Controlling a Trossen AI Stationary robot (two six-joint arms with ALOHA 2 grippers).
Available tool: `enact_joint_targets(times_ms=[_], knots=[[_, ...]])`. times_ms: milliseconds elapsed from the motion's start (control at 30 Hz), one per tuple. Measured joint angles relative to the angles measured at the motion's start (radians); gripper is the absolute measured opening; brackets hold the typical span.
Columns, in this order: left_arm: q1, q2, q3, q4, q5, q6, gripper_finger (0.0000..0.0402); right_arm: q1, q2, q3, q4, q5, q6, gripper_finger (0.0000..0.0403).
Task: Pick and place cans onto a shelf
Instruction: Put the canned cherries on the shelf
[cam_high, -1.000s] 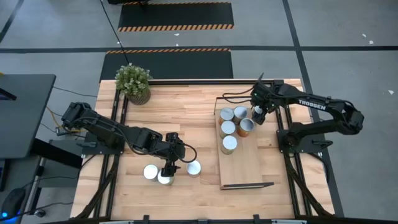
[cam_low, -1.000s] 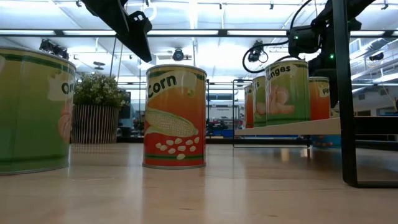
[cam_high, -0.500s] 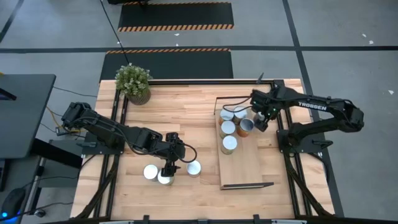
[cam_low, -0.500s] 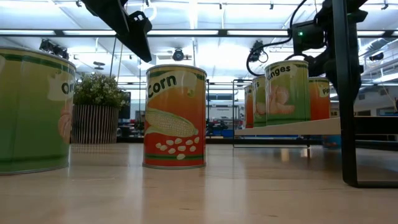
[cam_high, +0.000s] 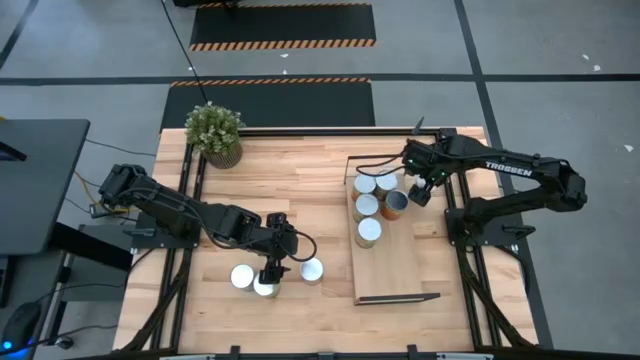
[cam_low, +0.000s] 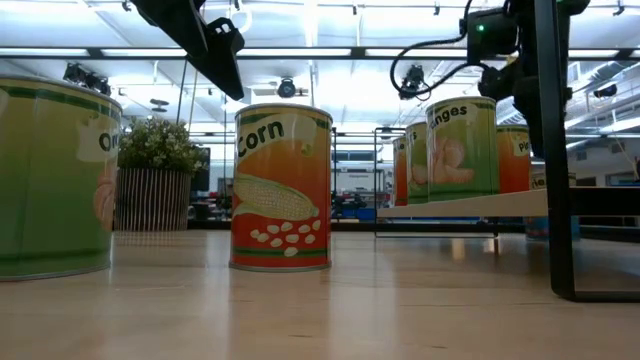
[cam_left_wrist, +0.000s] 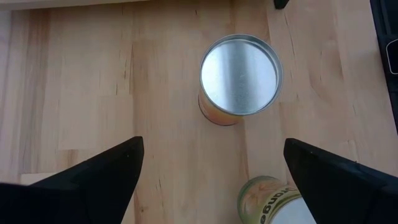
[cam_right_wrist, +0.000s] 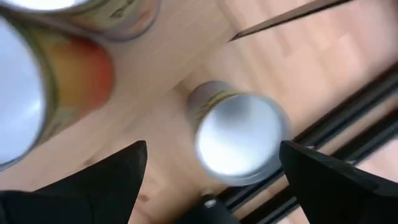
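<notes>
Three cans stand upright on the tabletop near the front left: one (cam_high: 242, 277), one (cam_high: 265, 288) and one (cam_high: 311, 270). My left gripper (cam_high: 272, 262) hangs open above them; its wrist view looks down on a silver can top (cam_left_wrist: 240, 74) ahead of the fingers. Several cans (cam_high: 366, 206) stand on the far half of the shelf (cam_high: 395, 270), a light board with black end frames. My right gripper (cam_high: 420, 192) hovers open just right of the shelf's far end, above a can (cam_right_wrist: 239, 140) on the tabletop. The low view shows a corn can (cam_low: 282, 188) and the shelf cans (cam_low: 462, 145).
A potted green plant (cam_high: 214, 133) stands at the table's far left corner. The near half of the shelf board (cam_high: 390, 285) is bare wood. Black frame rails (cam_high: 190, 200) run along both sides of the table.
My right gripper has risen above the can beside the shelf's far end and swung a little, staying open. That can has shifted a little to the right; the other cans and my left gripper have kept still.
</notes>
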Motion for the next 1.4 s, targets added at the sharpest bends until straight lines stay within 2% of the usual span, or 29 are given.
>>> enact_joint_targets(times_ms=[367,633,1000,1400], knots=[[0.0,0.0,0.0,0.0,0.0,0.0,0.0393,-0.108,0.001,-0.059,0.09,0.031,-0.075,0.038],[0.0,0.0,0.0,0.0,0.0,0.0,0.0393,-0.194,0.01,-0.06,0.091,-0.033,-0.128,0.0398],[0.0,0.0,0.0,0.0,0.0,0.0,0.0393,-0.196,0.085,-0.059,0.106,-0.023,-0.137,0.0399],[-0.001,0.0,0.0,-0.004,0.007,-0.014,0.0393,-0.188,0.058,-0.064,0.095,-0.035,-0.135,0.0399]])
